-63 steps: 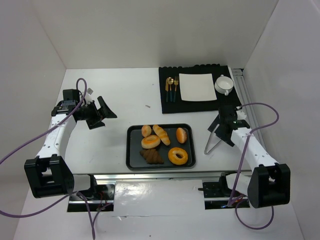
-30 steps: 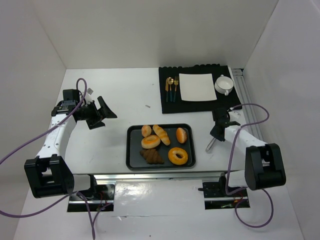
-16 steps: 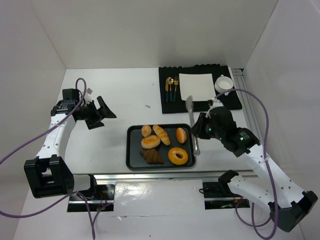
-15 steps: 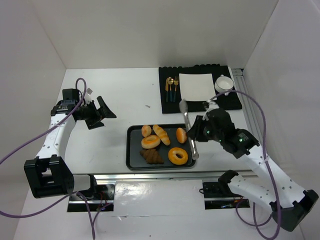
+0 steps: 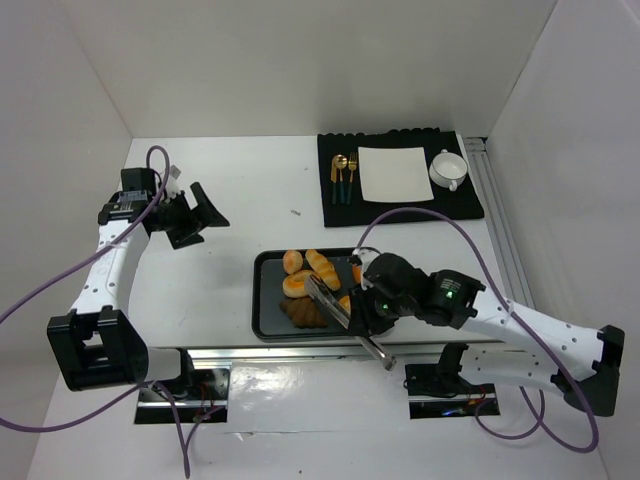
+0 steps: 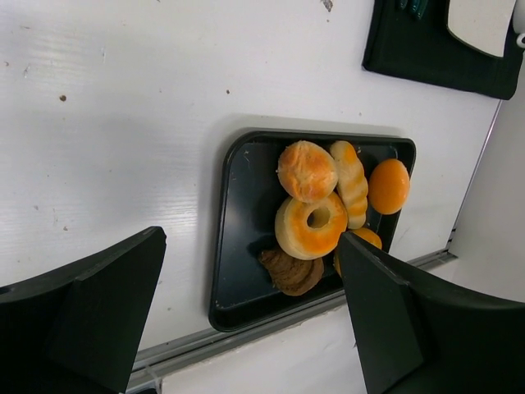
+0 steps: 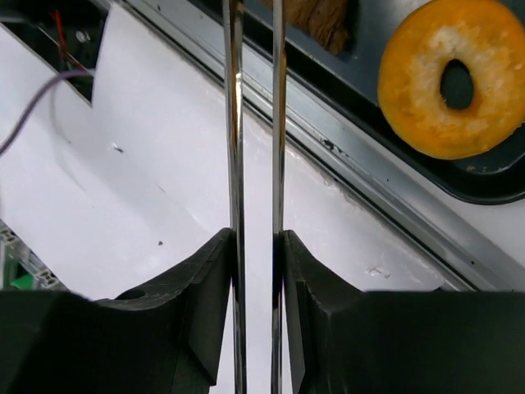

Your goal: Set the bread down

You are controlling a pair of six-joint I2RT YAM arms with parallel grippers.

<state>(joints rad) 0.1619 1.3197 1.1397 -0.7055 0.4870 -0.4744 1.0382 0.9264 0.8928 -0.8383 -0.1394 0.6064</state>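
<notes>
Several breads lie on a black tray (image 5: 262, 318): a round bun (image 5: 292, 262), a long roll (image 5: 322, 266), a ring bagel (image 5: 300, 284) and a brown croissant (image 5: 300, 313). My right gripper (image 5: 364, 312) hangs over the tray's front right, shut on metal tongs (image 5: 333, 303). In the right wrist view the gripper (image 7: 256, 246) presses both tongs arms (image 7: 235, 123), which stay slightly apart and point past the croissant (image 7: 328, 16); an orange ring doughnut (image 7: 451, 78) lies to the right. My left gripper (image 5: 195, 214) is open at the far left, holding nothing. It (image 6: 254, 316) looks down on the tray (image 6: 230, 246).
A black mat (image 5: 340, 205) at the back right carries a white square plate (image 5: 395, 173), cutlery (image 5: 343, 175) and a white cup (image 5: 449, 168). The table's front edge with a metal rail (image 7: 385, 205) runs just below the tray. White walls close in both sides.
My right arm has swung from the tray's right side round to its front, carrying the tongs over the tray's near corner. The left arm shifted slightly back.
</notes>
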